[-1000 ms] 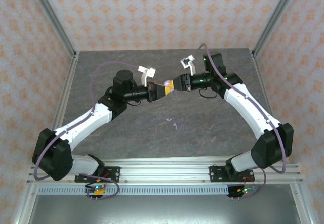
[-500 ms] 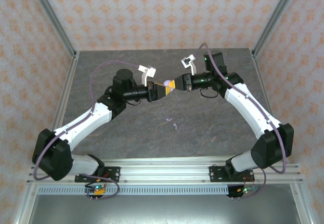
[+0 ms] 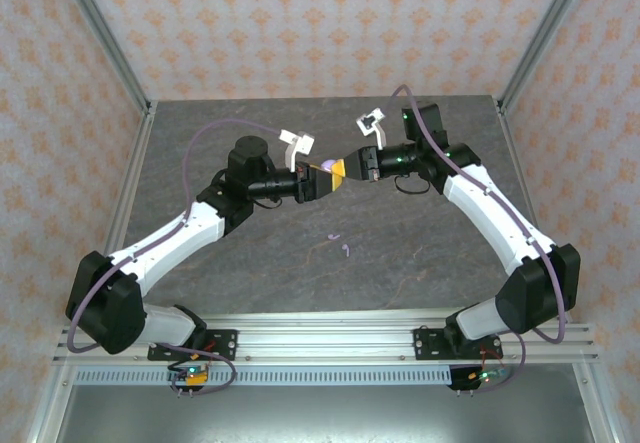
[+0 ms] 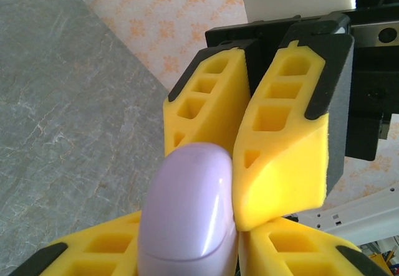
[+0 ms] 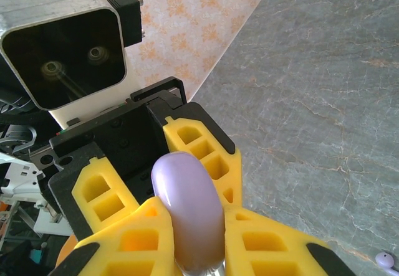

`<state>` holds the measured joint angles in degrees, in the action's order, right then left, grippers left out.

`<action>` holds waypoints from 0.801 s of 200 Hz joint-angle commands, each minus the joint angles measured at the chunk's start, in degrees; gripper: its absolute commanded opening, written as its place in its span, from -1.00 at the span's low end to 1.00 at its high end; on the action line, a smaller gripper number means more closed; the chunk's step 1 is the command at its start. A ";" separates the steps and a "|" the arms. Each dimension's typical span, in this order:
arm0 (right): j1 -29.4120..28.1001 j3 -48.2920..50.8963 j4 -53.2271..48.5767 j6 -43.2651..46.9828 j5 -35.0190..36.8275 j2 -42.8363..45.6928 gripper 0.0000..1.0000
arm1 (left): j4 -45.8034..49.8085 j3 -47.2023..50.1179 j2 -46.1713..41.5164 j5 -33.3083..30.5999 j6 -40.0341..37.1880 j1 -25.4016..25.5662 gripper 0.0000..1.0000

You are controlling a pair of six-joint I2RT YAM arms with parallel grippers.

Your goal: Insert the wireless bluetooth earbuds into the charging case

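Overhead, a grey, veined stone table (image 3: 420, 253) fills the floor of a booth. Its walls (image 3: 300, 23) are papered pale pink with small orange flowers, and bare metal posts (image 3: 100, 33) stand in the corners. An aluminium rail (image 3: 330, 328) runs along the near edge and carries both arm bases.

The arms meet in the air above the back half of the table. The lilac charging case (image 3: 321, 169) hangs between the two claws, well clear of the surface. The right gripper (image 5: 187, 226) is clamped on it, with its yellow fingers pressing both sides. The left gripper (image 4: 190, 238) has a finger on each side of the case, but I cannot tell whether it is squeezing or has let go.

Two tiny lilac earbuds (image 3: 346, 250) lie loose on the stone near the middle, close together and well apart from the case.

Compared with a second ago, the left arm has edged slightly toward the right one. The right arm and the earbuds sit where they were.
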<state>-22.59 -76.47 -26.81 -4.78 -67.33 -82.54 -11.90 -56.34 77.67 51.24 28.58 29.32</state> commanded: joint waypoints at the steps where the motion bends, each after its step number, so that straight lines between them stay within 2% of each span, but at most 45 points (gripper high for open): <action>1: -0.67 -1.08 -1.03 1.67 -1.84 1.27 -0.63 | -1.13 -1.96 0.03 -0.29 -0.89 0.39 -0.34; 54: -0.68 -1.22 -3.54 3.43 -1.16 1.24 -0.62 | -0.36 -2.03 -1.01 -1.67 -1.13 0.00 -0.12; 160: -0.67 -2.14 -5.98 4.78 0.16 0.64 -0.63 | 0.56 -1.61 -3.31 -1.37 -1.77 -0.59 0.06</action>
<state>-22.59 -77.14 -30.24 -1.76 -67.31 -82.54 -9.58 -56.34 77.17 50.54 27.94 29.23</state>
